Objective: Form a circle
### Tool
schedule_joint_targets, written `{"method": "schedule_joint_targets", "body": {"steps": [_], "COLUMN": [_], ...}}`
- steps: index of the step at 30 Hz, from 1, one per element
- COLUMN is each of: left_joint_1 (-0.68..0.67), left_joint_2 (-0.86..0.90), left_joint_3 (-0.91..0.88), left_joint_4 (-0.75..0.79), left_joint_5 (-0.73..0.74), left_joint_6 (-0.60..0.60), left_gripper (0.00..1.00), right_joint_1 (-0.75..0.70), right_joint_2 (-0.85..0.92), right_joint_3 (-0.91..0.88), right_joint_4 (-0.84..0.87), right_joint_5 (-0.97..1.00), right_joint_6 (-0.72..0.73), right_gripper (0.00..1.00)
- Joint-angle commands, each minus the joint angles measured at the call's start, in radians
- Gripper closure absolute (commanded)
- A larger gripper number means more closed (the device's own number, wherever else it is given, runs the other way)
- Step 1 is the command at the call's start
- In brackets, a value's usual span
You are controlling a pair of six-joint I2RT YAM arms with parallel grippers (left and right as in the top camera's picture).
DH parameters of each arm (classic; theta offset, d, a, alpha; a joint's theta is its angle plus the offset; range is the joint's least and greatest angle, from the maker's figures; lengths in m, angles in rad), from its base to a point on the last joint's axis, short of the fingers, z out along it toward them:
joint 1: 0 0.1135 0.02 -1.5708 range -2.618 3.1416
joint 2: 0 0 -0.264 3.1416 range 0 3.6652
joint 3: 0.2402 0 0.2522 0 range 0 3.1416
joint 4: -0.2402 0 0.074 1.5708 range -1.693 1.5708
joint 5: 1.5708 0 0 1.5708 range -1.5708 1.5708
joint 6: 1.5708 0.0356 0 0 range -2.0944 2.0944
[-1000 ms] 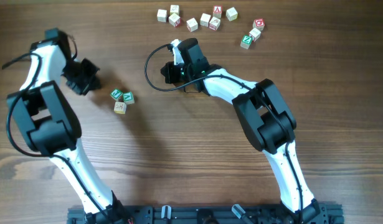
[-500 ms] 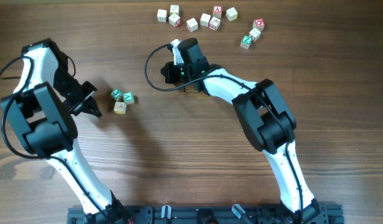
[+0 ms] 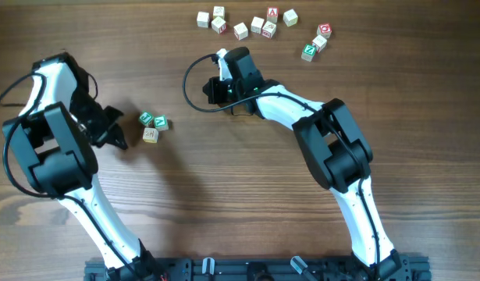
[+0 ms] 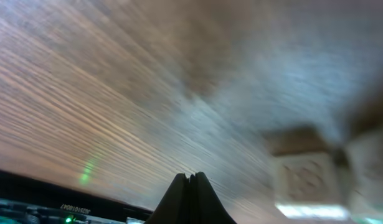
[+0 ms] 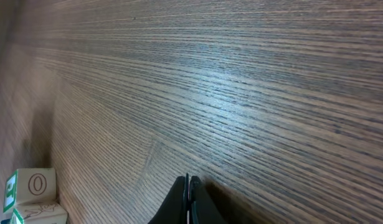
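Note:
The circle is a tight cluster of three tiny wooden cubes: two green-faced cubes (image 3: 153,121) and a yellowish-marked cube (image 3: 150,135) under them. My left gripper (image 3: 121,139) is shut and empty, low over the table just left of the cluster. In the blurred left wrist view its fingertips (image 4: 190,178) are pressed together, with a pale cube (image 4: 303,177) ahead on the right. My right gripper (image 3: 213,93) is shut and empty, to the right of the cluster and apart from it. The right wrist view shows its closed tips (image 5: 190,182) and the cubes (image 5: 33,186) at the lower left.
Several loose alphabet cubes (image 3: 257,25) lie scattered along the far edge, with a few more at the far right (image 3: 318,42). A black cable (image 3: 188,86) loops left of the right wrist. Both arms' white links reach in from the near edge.
My left gripper has swung toward the cube cluster, ending just left of it. The right arm and the cubes have not moved.

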Motion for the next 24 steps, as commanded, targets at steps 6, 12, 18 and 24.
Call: {"method": "schedule_joint_targets", "body": {"steps": [6,12,18,24], "left_joint_1": [-0.042,-0.043,-0.043,-0.041], "left_joint_2": [-0.114,-0.123,-0.123,-0.123], "left_joint_3": [-0.192,-0.231,-0.231,-0.231], "left_joint_4": [0.175,0.255,0.279,0.294], "left_joint_5": [0.03,0.112,0.142,0.151], "left_joint_6": [-0.072,-0.118,-0.129,-0.136], "left_gripper": [0.96,0.96,0.96,0.96], "right_joint_1": [-0.017,-0.017,-0.017,-0.017], "right_joint_2": [0.019,0.019,0.019,0.019], "right_joint_3": [-0.016,-0.016,-0.016,-0.016], "right_joint_4": [-0.029,-0.029,-0.029,-0.029], "right_joint_5": [0.035,0.035,0.035,0.035], "right_joint_6": [0.007,0.007,0.028,0.028], "right_gripper": [0.96,0.96,0.96,0.96]}}
